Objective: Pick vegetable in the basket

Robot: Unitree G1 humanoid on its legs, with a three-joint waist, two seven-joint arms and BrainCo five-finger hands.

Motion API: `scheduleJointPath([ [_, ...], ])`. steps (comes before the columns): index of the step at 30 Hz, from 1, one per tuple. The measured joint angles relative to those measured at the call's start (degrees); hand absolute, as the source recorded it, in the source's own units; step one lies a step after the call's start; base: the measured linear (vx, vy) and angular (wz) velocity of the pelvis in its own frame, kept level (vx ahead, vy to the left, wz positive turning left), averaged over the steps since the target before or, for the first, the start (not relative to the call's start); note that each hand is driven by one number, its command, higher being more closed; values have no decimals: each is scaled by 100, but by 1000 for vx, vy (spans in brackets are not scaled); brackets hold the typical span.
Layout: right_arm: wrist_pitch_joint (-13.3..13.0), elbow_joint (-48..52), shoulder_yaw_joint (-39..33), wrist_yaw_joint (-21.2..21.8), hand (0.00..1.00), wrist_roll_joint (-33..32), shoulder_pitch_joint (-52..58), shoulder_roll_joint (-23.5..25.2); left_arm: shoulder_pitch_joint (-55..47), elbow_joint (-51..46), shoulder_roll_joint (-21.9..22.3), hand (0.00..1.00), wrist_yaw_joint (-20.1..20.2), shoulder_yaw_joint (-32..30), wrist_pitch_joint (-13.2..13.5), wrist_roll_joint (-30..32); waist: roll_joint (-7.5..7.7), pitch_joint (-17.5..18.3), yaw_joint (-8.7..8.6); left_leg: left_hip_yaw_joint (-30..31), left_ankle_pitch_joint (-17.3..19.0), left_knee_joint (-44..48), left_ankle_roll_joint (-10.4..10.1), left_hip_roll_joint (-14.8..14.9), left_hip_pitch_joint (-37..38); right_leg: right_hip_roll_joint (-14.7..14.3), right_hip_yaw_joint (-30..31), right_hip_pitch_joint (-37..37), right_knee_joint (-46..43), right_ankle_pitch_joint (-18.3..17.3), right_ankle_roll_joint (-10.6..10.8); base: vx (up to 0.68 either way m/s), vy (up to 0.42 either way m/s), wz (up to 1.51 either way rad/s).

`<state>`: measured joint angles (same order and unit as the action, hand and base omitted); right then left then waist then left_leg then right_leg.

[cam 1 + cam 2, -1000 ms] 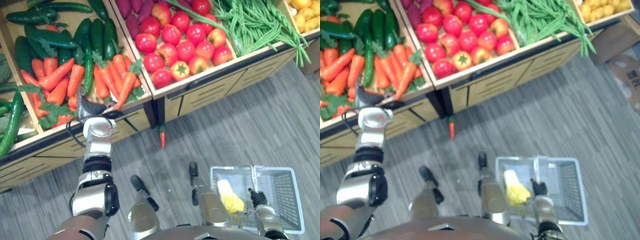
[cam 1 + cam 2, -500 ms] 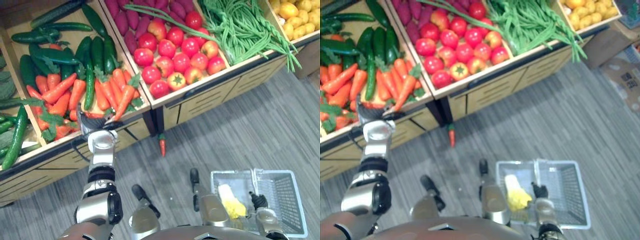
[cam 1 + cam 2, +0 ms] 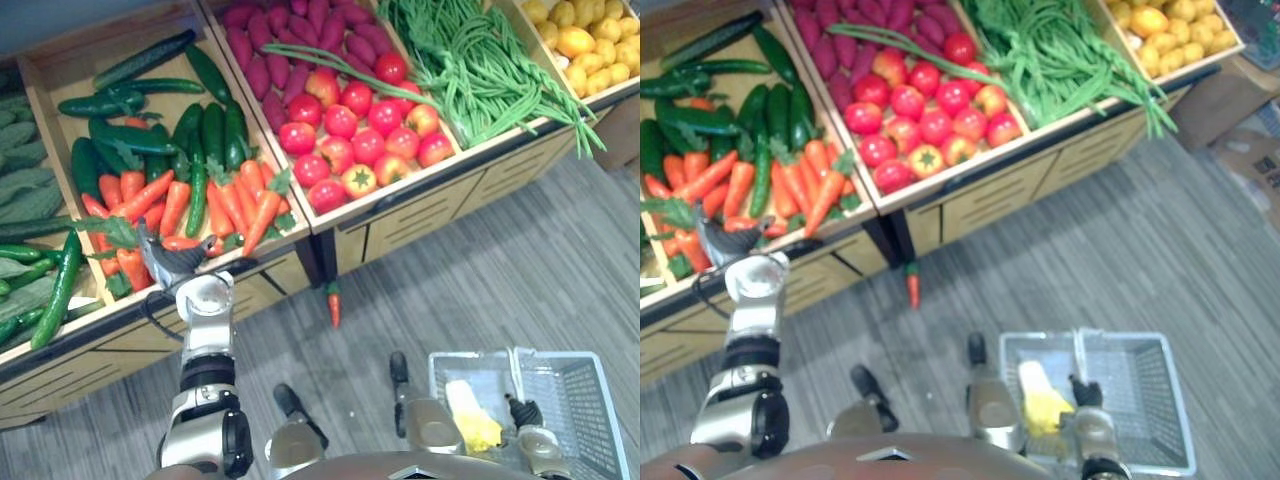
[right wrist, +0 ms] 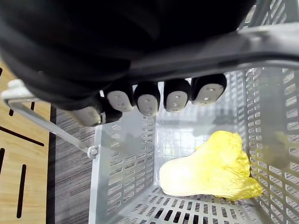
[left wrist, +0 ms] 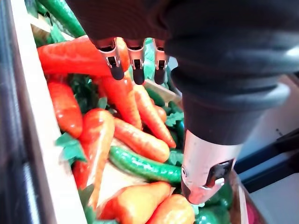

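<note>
orange carrots (image 3: 175, 205) with green tops lie piled at angles in the wooden bin (image 3: 45, 75) at the far left. the grey mesh basket (image 3: 585, 400) sits upright at the near right, with a pale yellow leafy vegetable (image 3: 468, 415) lying inside.

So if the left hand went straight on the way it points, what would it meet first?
Probably the carrots just past the left hand's fingers; depth is unclear.
</note>
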<state>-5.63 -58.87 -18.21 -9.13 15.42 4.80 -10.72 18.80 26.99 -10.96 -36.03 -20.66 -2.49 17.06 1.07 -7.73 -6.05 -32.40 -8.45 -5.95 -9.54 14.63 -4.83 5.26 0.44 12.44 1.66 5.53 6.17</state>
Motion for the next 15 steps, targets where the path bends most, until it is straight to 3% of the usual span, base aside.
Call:
scheduleJointPath([
  [8,-1,-1,4,-24,100,30,77,-2,-21,-254,13,0,-184,16,20,162,-54,142,-2,23,-3,0,5,-3,29,6,-23,-47,13,-8,-2,8,-5,0],
  [15,-2,-1,5,-25,100,29,113,-6,-74,-259,-68,0,132,71,11,444,-63,167,-3,21,23,-1,-11,-11,60,15,-16,-78,22,-11,0,0,0,0],
])
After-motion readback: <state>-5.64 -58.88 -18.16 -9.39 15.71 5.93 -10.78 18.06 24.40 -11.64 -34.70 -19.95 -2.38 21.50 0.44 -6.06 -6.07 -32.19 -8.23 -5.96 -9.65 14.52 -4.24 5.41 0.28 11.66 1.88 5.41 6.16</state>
